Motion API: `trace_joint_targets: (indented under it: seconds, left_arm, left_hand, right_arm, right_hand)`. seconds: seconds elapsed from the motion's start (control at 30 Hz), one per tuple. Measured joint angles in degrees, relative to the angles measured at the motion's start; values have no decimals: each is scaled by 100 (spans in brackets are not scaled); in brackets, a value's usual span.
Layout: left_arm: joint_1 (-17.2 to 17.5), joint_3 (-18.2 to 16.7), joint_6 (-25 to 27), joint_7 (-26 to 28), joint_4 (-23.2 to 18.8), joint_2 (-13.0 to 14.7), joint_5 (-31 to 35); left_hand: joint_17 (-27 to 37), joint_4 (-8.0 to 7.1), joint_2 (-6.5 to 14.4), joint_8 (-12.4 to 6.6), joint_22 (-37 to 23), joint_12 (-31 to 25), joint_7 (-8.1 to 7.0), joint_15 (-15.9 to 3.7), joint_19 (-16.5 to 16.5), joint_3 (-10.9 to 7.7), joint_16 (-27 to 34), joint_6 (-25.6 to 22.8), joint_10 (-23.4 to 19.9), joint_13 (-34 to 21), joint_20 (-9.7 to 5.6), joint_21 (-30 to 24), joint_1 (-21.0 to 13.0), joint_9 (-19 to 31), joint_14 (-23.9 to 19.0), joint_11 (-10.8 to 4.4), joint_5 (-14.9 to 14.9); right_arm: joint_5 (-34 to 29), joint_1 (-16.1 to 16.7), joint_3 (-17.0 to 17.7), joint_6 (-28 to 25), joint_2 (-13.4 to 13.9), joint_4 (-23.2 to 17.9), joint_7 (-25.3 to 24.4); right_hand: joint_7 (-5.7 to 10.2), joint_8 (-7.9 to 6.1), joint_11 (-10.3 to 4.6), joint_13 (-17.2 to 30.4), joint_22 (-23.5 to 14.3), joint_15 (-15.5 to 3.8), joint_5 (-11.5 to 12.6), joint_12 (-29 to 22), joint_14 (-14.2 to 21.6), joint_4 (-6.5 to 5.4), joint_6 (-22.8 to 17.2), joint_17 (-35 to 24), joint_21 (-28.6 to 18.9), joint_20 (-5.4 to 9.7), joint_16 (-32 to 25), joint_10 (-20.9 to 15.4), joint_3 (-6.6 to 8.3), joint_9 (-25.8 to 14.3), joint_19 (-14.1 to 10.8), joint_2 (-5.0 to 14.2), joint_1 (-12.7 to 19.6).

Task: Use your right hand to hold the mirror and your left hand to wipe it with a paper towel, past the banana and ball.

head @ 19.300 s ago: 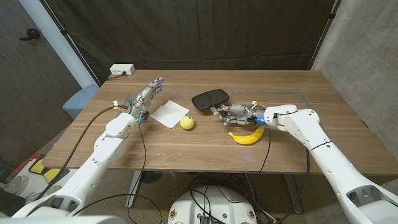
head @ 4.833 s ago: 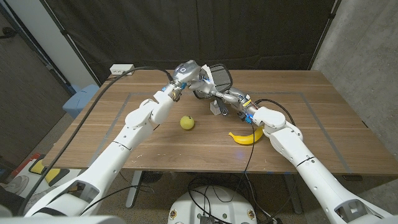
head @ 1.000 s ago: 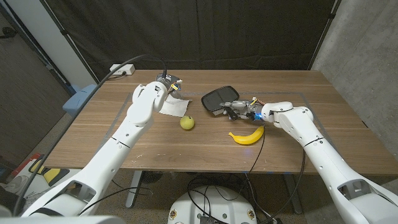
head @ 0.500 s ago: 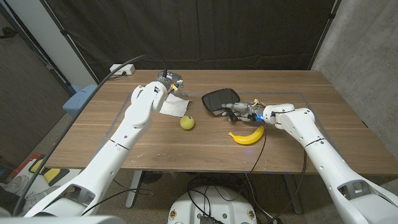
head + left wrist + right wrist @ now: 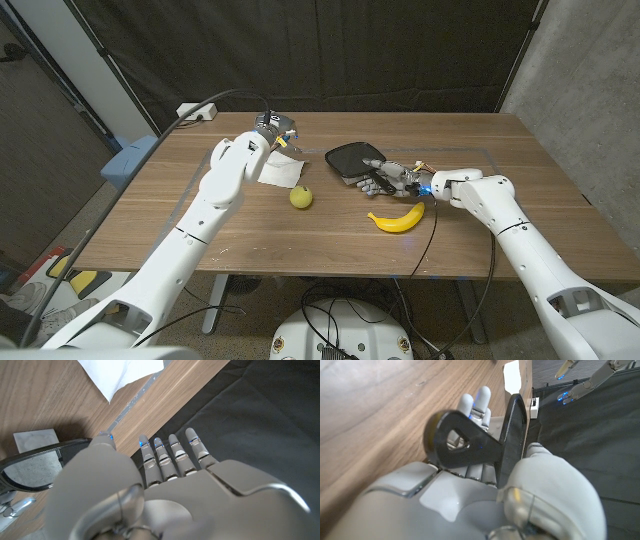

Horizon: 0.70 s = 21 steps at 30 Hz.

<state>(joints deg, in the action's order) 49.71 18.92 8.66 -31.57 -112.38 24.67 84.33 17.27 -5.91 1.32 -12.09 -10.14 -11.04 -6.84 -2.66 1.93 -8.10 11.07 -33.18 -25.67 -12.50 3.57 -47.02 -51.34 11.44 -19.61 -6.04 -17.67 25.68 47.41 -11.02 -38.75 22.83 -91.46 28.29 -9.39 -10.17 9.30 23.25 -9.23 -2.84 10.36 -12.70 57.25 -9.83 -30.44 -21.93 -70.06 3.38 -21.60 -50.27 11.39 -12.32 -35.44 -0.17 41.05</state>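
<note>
a: head view: where is the mirror (image 5: 354, 158)?

b: held above the table, handle pointing toward the right hand (image 5: 383, 177), whose fingers grip that handle. left hand (image 5: 272, 130) hovers open above the paper towel (image 5: 276, 172), left of the mirror.

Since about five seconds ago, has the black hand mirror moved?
Yes. The black hand mirror has come down from its raised position at the table's far edge and is now held above the wooden table, beyond the yellow banana.
</note>
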Motion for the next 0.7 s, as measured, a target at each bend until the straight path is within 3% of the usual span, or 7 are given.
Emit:
trace_joint_targets:
  seconds: [0.2,0.33,0.53,0.7]
  left_arm:
    - [15,-2,-34,34,-18,-6,49]
    - [59,-14,-61,52,-65,-16,74]
    - [94,-39,-98,87,-101,-17,85]
    - [132,-73,-123,118,-133,-16,85]
  left_hand:
    - [-39,32,69,0,0,0,-13,31,0,-32,0,13,0,27,0,22,-70,0,32,0,-36]
    - [-53,47,54,0,0,0,-32,31,0,-47,0,32,0,27,0,22,-127,1,32,0,-45]
    - [-79,47,70,0,0,0,-54,31,0,-47,0,10,0,27,0,22,-190,1,31,0,-45]
    - [-106,72,69,0,0,0,-53,31,0,-22,0,12,0,53,0,66,-189,1,31,0,-45]
  right_arm:
    - [84,89,166,22,-10,27,57]
    - [284,162,303,21,-33,27,87]
    - [400,285,494,-15,-57,-45,63]
    - [512,389,629,-71,-63,-145,-49]
  right_hand:
    - [18,-22,278,-74,-22,396,40,64,-402,34,188,202,438,-182,176,341,-376,8,131,-107,-879]
    - [37,-44,322,-228,-26,549,111,150,-887,100,392,370,792,-358,418,745,-550,8,271,-88,-1327]
    - [63,-44,339,-532,-26,742,155,171,-1599,219,735,645,1429,-760,856,1487,-716,35,635,29,-1596]
    - [83,-44,337,-771,-26,850,200,171,-2106,279,1059,832,1959,-963,1035,2001,-776,62,1003,113,-1680]
